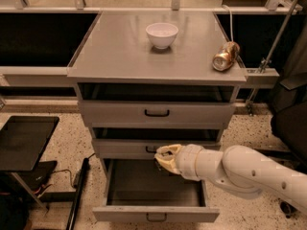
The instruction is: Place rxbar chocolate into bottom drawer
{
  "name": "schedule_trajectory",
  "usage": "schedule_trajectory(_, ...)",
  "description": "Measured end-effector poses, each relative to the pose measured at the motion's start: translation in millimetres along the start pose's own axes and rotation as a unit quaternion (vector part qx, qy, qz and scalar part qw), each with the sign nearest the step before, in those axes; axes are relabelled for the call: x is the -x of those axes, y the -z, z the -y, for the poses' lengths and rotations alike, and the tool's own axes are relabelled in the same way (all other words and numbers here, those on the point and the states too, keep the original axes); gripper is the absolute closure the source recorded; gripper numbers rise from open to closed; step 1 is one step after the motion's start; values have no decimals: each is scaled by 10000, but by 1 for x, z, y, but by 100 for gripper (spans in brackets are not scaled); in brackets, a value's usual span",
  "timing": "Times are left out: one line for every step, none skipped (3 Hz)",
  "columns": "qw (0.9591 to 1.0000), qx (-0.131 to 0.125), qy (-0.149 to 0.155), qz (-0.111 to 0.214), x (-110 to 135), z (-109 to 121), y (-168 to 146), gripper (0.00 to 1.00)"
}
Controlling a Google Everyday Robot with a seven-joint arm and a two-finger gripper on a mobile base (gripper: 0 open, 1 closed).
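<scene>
The bottom drawer [125,213] of the grey cabinet is pulled open, and the part of its dark inside that shows is bare. My gripper [164,159], with beige fingers on a white arm reaching in from the right, hangs over the drawer's back half, just in front of the middle drawer [120,148]. Its fingers are closed around a small dark thing, the rxbar chocolate [161,165]. Only a thin dark sliver of the bar shows between them.
A white bowl [161,34] stands on the cabinet top [115,56]. A shiny gold-brown can [225,56] lies at its right edge. The top drawer [120,113] is shut. A black stand [24,140] and cables are on the floor to the left.
</scene>
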State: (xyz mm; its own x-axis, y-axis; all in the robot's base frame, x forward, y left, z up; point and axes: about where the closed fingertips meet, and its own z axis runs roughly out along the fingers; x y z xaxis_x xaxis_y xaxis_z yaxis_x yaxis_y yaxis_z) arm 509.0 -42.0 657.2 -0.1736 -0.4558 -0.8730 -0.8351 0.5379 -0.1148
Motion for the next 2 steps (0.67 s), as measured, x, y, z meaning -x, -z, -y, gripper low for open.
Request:
schedule_trajectory(9999,-107,65,-39,3,6,-12,100)
schedule_trajectory(9998,-70,-148,85,-9,15,-8,100)
